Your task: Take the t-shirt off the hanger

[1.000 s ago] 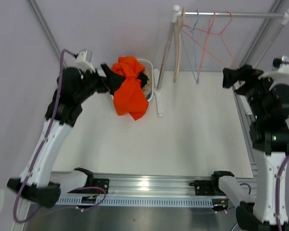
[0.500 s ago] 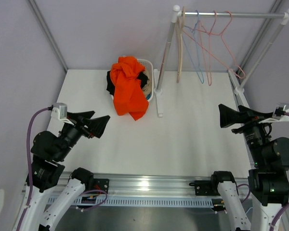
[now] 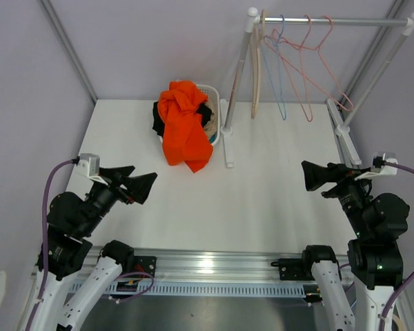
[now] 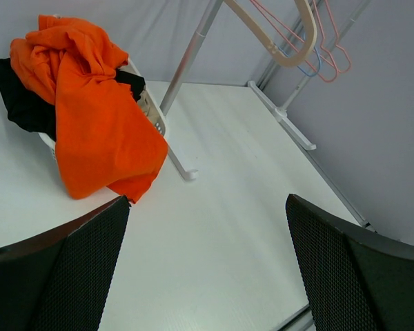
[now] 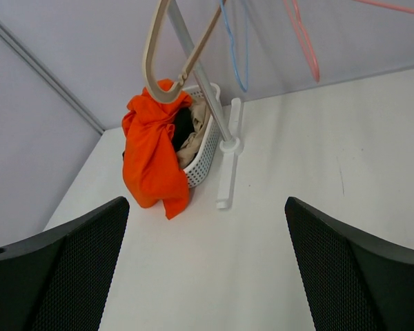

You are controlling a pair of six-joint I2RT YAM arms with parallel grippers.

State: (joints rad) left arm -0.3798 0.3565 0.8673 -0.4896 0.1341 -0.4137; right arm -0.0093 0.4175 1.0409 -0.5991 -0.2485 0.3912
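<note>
The orange t-shirt (image 3: 185, 131) lies heaped over the rim of a white basket (image 3: 212, 92) at the back left, one end spilling onto the table. It also shows in the wrist views, t-shirt (image 4: 90, 117) and t-shirt (image 5: 148, 162). A beige hanger (image 3: 257, 69) hangs bare on the rail, beside a blue hanger (image 3: 281, 76) and a pink hanger (image 3: 307, 72). My left gripper (image 3: 141, 178) is open over the near left of the table, far from the shirt. My right gripper (image 3: 312, 176) is open at the near right. Nothing sits between the jaws of either the left gripper (image 4: 207, 200) or the right gripper (image 5: 207, 200).
The clothes rack has a metal rail (image 3: 331, 21), a slanted post (image 3: 238, 76) and a white foot (image 3: 228, 141) lying on the table next to the basket. Dark and beige garments lie in the basket under the t-shirt. A second rack foot (image 3: 338, 117) runs along the right edge.
Both arms have drawn back and down from the basket and the rack to the near side of the table. The hangers have swung a little. The t-shirt has not moved.
</note>
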